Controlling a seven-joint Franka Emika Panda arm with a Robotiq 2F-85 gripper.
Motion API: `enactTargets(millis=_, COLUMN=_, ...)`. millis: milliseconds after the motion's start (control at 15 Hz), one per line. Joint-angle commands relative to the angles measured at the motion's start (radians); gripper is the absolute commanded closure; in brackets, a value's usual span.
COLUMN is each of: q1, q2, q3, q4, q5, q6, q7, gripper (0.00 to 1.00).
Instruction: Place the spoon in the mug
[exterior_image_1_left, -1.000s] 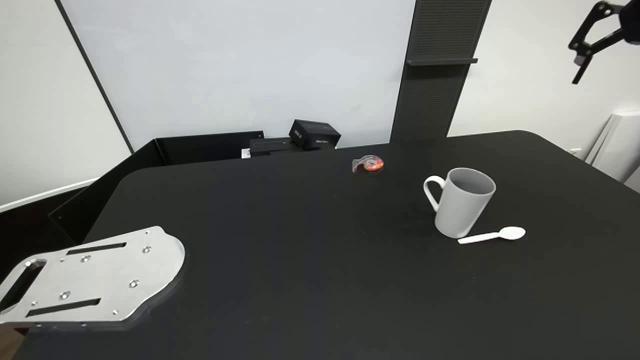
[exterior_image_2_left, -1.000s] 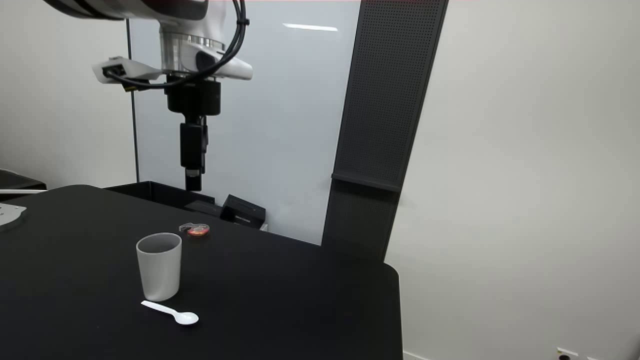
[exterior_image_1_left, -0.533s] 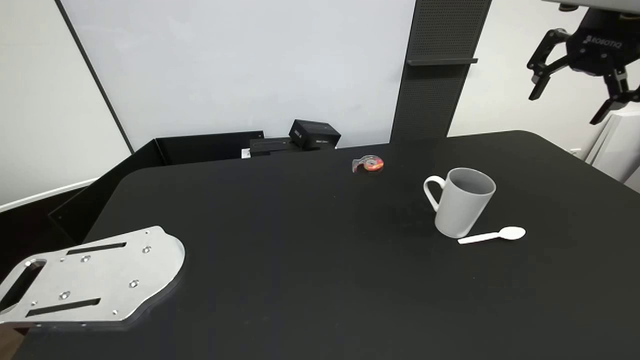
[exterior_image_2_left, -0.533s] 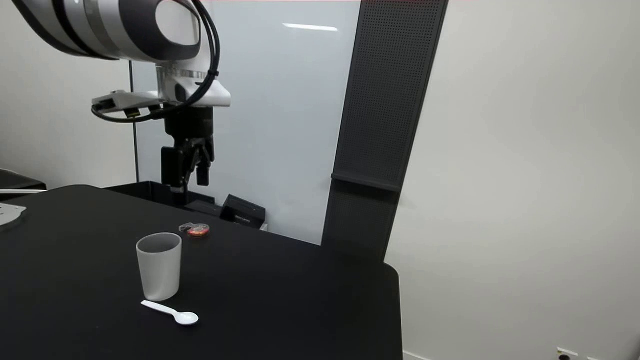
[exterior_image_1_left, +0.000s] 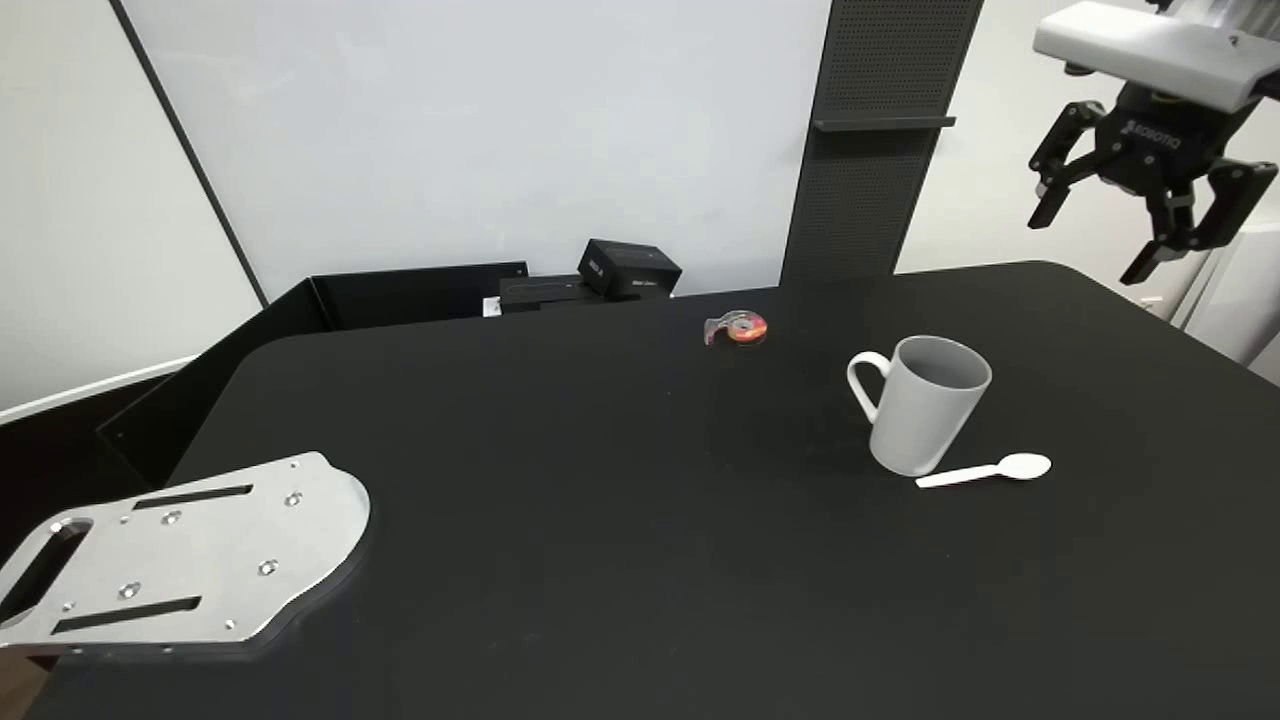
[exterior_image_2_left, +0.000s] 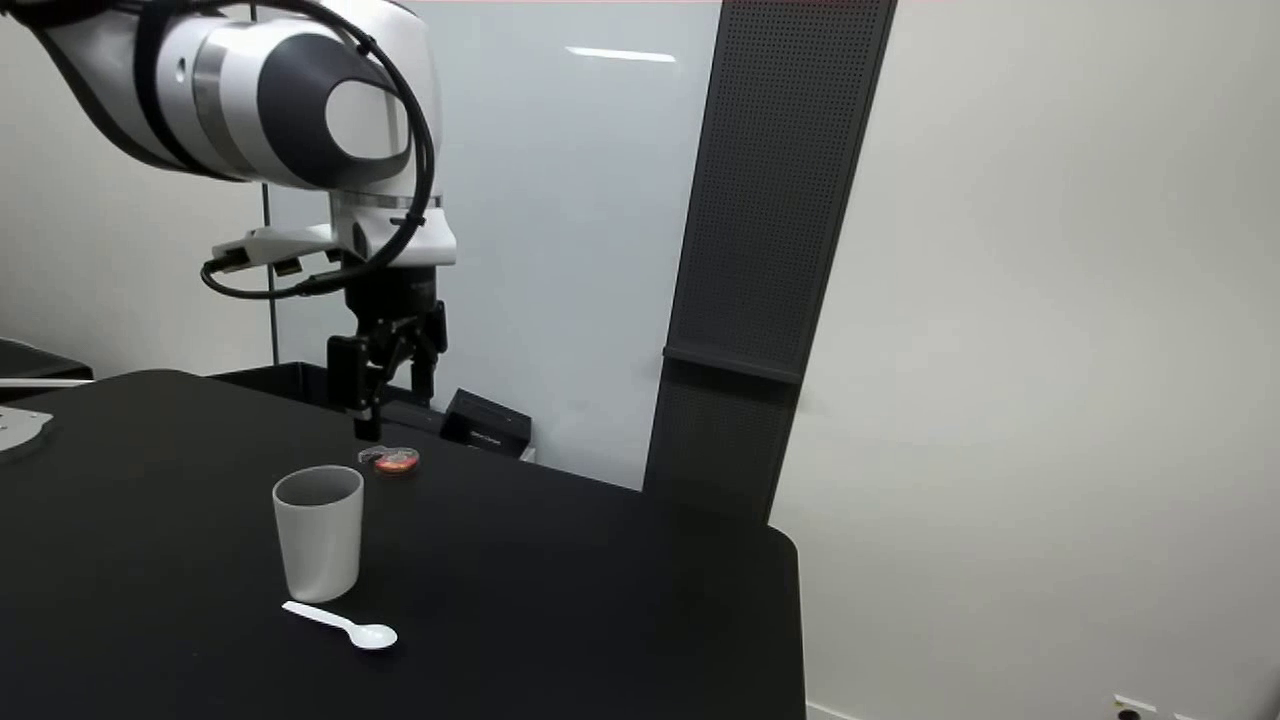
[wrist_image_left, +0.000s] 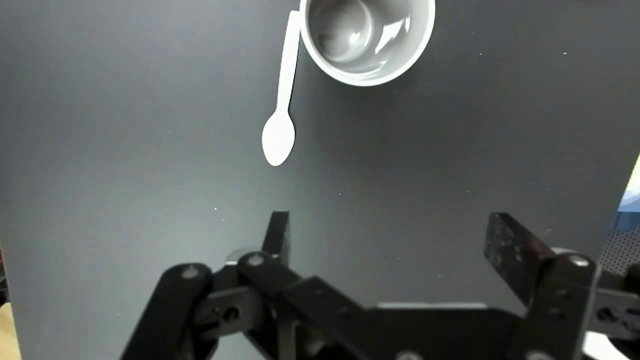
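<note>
i find the jaws spread; below and beyond them, the spoon (wrist_image_left: 285, 90) seems light, stiff, slippery: best gripped near its bowl (wrist_image_left: 278, 139), clear of the mug (exterior_image_1_left: 925, 412).

Black table (exterior_image_2_left: 560, 600), pale wall (exterior_image_2_left: 1000, 350)
A perforated dark panel (exterior_image_2_left: 775, 200) with a ledge (exterior_image_1_left: 885, 124) stands between wall and white board (exterior_image_2_left: 560, 250); on the board, a streak of light (exterior_image_2_left: 620, 54).

Tape dispenser (exterior_image_1_left: 738, 330), grey plate (exterior_image_1_left: 200, 555), black box (exterior_image_1_left: 632, 268)
</note>
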Motion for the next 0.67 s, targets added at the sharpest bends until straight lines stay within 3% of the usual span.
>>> enactTargets(millis=0, q1=0.024, q2=0.018, q3=-0.019, q4=-0.009, q5=0.034, q6=0.011, q7=0.025, gripper=0.00)
enactTargets(millis=267, q1=0.031, q2=0.029, q3=-0.021, q4=-0.026, q5=0.043, q6=0.009, q7=0.014, gripper=0.00)
enactTargets(millis=400, q1=0.018, q2=0.025, q3=0.002, q4=-0.043, q5=0.110, q6=0.018, q7=-0.097, gripper=0.00)
enactTargets(millis=467, q1=0.033, q2=0.034, q3=-0.020, q4=-0.025, q5=0.062, q6=0.000, q7=-0.036, gripper=0.00)
enactTargets(millis=600, q1=0.033, q2=0.034, q3=-0.016, q4=-0.033, q5=0.092, q6=0.003, q7=-0.080, gripper=0.00)
